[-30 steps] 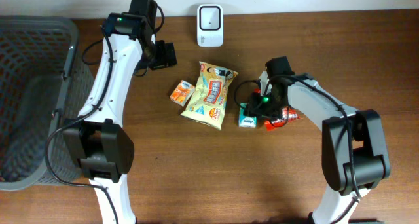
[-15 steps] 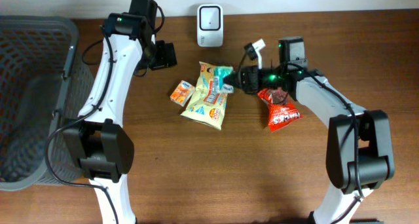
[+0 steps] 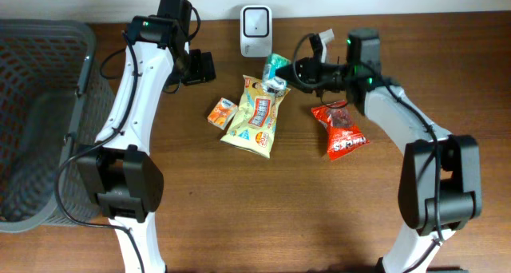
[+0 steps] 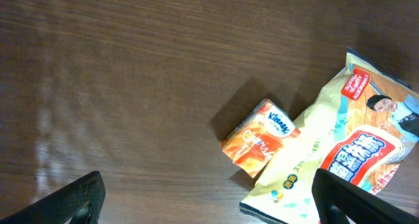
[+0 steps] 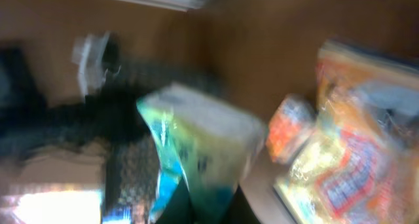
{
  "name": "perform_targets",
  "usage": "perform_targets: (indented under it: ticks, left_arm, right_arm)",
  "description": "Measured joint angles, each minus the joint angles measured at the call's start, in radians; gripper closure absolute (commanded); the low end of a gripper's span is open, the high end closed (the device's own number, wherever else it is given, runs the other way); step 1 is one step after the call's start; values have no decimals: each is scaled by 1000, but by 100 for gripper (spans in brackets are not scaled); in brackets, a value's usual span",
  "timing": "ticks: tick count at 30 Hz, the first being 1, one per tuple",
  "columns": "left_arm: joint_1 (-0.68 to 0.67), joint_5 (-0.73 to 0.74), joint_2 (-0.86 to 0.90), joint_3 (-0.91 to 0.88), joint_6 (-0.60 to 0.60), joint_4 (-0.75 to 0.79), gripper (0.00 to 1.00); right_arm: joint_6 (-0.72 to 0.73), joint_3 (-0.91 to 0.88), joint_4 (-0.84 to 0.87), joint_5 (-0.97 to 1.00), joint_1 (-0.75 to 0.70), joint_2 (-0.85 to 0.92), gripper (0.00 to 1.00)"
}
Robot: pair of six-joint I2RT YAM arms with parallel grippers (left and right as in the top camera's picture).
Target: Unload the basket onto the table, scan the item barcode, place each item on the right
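Overhead, the right gripper (image 3: 289,72) is closed tight on a green tissue pack (image 3: 276,66), holding it off the table (image 3: 239,217) with the arm reaching in from the right. The scanner (image 3: 255,20) stands at the far edge of the table, near the pack and just up and to the left of it, apart from it, with nothing between the two. The right arm is clearly the nearer one to the scanner's window. The right wrist view is badly blurred, so the pack's long axis and the face that bears the barcode cannot be read; it shows the green pack large in front and the orange pack and yellow snack bag on the right, with a white edge at the top that is probably the scanner. My judgement is that the coming move is a short carry toward the scanner, with a turn of the wrist so that the printed side faces the window. Just below the held pack lies a yellow snack bag (image 3: 255,117), with an orange tissue pack (image 3: 221,112) touching its left edge and a red snack bag (image 3: 342,129) under the right arm. The left gripper (image 3: 201,68) hangs wide open and empty to the left of the scanner, out of the way, and a basket (image 3: 80,81) sits at the far left.
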Motion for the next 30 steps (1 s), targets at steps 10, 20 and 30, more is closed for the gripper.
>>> perform_targets:
  ticks: [10,20,30]
  left_arm:
    - [0,1,0,0,0,-2,1]
    - [0,1,0,0,0,-1,1]
    - [0,1,0,0,0,-1,1]
  right_arm:
    - [-668,477,-304,1399,251,64,96]
    - [-1273,474,114,1212,260,333,96]
    - [-1616,474,208,1080,261,410,96]
